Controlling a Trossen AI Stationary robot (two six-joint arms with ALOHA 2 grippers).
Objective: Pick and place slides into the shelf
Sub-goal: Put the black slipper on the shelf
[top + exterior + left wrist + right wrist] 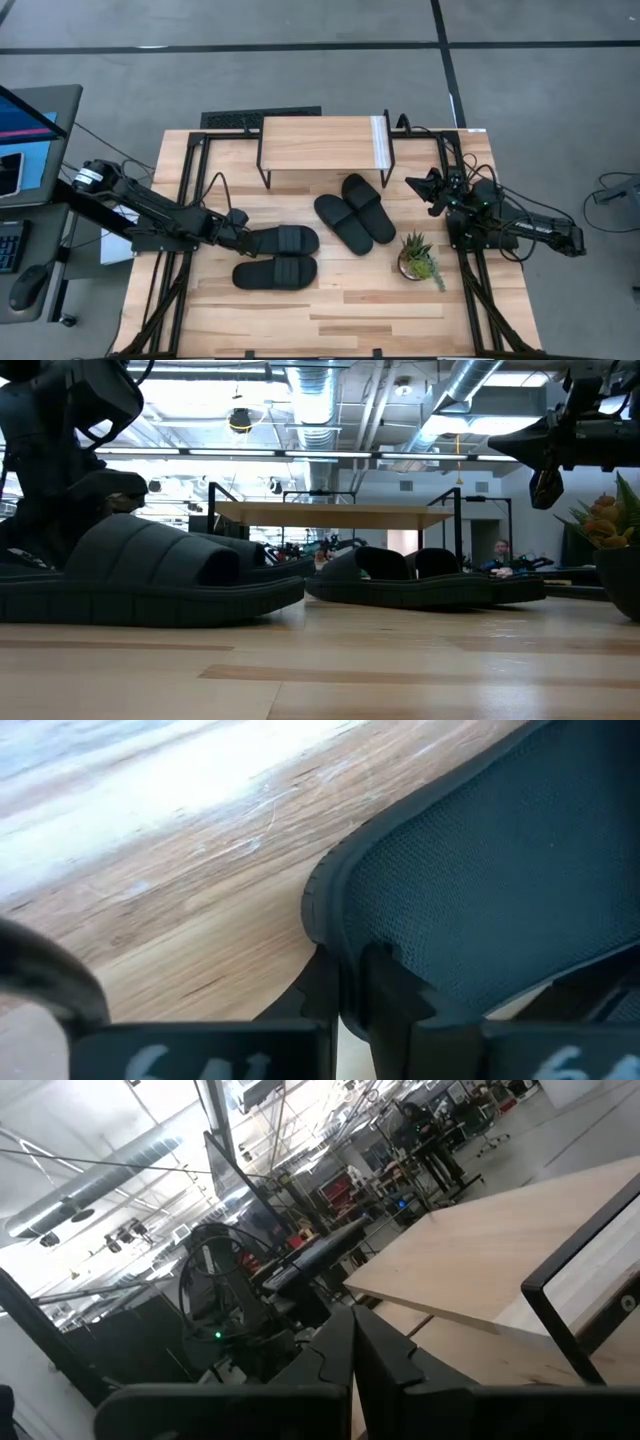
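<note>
Four black slides lie flat on the wooden table. Two sit side by side at centre [343,222] [369,207]; two lie at the left, a far one [283,240] and a near one [275,272]. The shelf [325,143], with a light plank top on black legs, stands at the far middle. My left gripper [240,232] points steeply down at the heel end of the far left slide and is shut on it. My right gripper [425,188] hangs shut above the table's right side, holding nothing, its fingers [352,1360] pointing toward the shelf [500,1260]. My left gripper pinches the raised rim of the slide's sole at its heel end [335,935] between its two fingers. One finger [318,990] is outside the rim and the other [390,995] is on the textured footbed. The fingers come steeply from above. The slide's sole rests on the table.
A small potted plant [415,258] stands at the near right, close to the centre pair. A monitor, keyboard and mouse [28,285] sit off the table's left edge. Bare tabletop lies along the near edge [330,320].
</note>
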